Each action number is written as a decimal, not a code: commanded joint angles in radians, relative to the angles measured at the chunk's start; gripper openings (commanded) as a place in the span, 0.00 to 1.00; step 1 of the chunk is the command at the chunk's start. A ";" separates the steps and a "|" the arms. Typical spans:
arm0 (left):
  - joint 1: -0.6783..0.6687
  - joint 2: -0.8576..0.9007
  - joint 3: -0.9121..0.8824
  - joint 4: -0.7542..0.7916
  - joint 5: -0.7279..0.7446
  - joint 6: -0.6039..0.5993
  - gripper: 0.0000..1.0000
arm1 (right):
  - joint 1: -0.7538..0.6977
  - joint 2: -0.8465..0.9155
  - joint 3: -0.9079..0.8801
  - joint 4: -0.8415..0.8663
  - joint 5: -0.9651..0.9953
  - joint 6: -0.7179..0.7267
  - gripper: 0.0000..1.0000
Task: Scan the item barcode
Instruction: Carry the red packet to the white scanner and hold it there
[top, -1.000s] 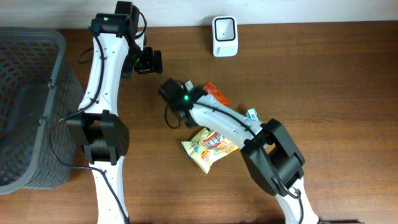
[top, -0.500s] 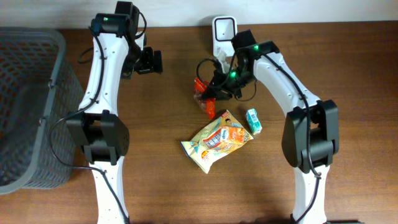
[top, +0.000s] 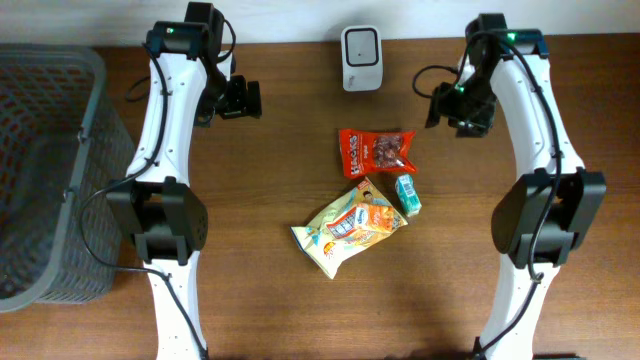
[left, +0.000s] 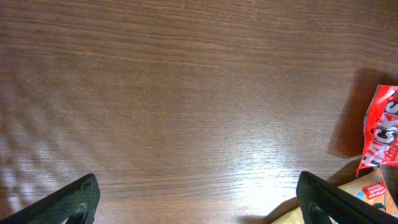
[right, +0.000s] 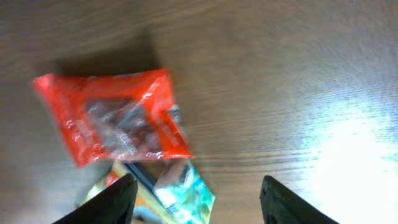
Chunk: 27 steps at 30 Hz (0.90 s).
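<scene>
Red snack packet (top: 376, 152), flat (glossy, crinkled), left claw (left: 196, 193) wide, right claw (right: 198, 193) wide

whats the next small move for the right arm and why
Probably move the right gripper down over the teal carton to pick it up: the gripper is open and empty, the carton lies on that arm's side, and nothing is at the scanner.

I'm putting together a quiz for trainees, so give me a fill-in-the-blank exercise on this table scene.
The right gripper holds ____.
The scanner is coloured ____.
The red bag lies between the scanner and the ____ bag.
The basket stands at the ____ end of the table.
Missing: nothing; white; yellow; left.
</scene>
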 joint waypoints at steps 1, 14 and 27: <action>0.003 -0.018 0.003 0.000 -0.008 0.009 0.99 | 0.123 -0.013 0.029 -0.003 0.039 -0.325 0.61; 0.003 -0.018 0.003 0.000 -0.008 0.009 0.99 | 0.302 -0.011 -0.392 0.471 0.376 -0.766 0.71; 0.003 -0.018 0.003 0.000 -0.008 0.009 0.99 | 0.288 -0.015 -0.417 0.625 0.324 -0.377 0.04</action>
